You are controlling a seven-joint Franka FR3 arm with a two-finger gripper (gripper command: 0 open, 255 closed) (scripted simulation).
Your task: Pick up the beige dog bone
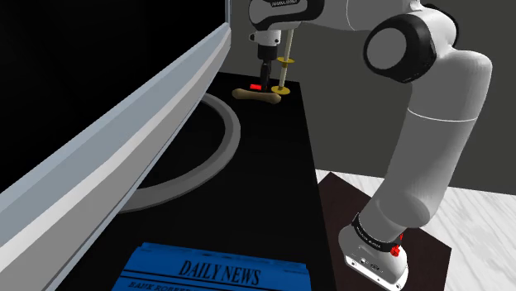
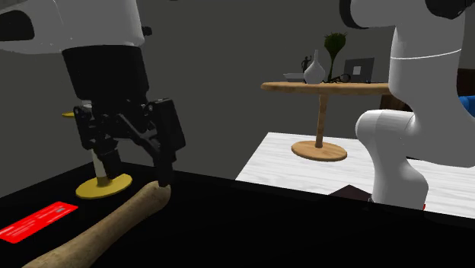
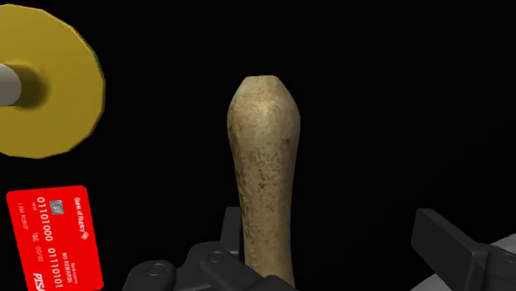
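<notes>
Black bench (image 1: pixel 273 190) ran away from the stand in the shoulder view, and the bone (image 1: pixel 258 96) lay flat at its far end, toward 12 o'clock. Its long axis ran roughly 9 to 3 o'clock. The pincer (image 1: pixel 265 74) hung just over it, with a red card (image 1: pixel 256 85) at the bone's 12 o'clock and a yellow disc (image 1: pixel 281 89) at its 2 o'clock.

From the second exterior view, the bone (image 2: pixel 106 224) slanted from 7 up to 1 o'clock, its upper end beneath the pincer (image 2: pixel 137 164). The jaws stood wide and held nothing. One fingertip (image 2: pixel 164 181) came down right at that end; contact could not be judged.

At the wrist, the bone (image 3: pixel 265 182) lay between the fingers, close against one and well apart from the other. Its long axis crossed their closing line squarely, and a rounded end pointed away from the palm.

It looked stiff, light and dull-surfaced, so it would likely neither flex nor slip, and it seemed in no way fragile. The narrower shaft was probably the best hold. The pincer would want centring first, so that both fingers met the shaft together rather than one nudging it sideways.
</notes>
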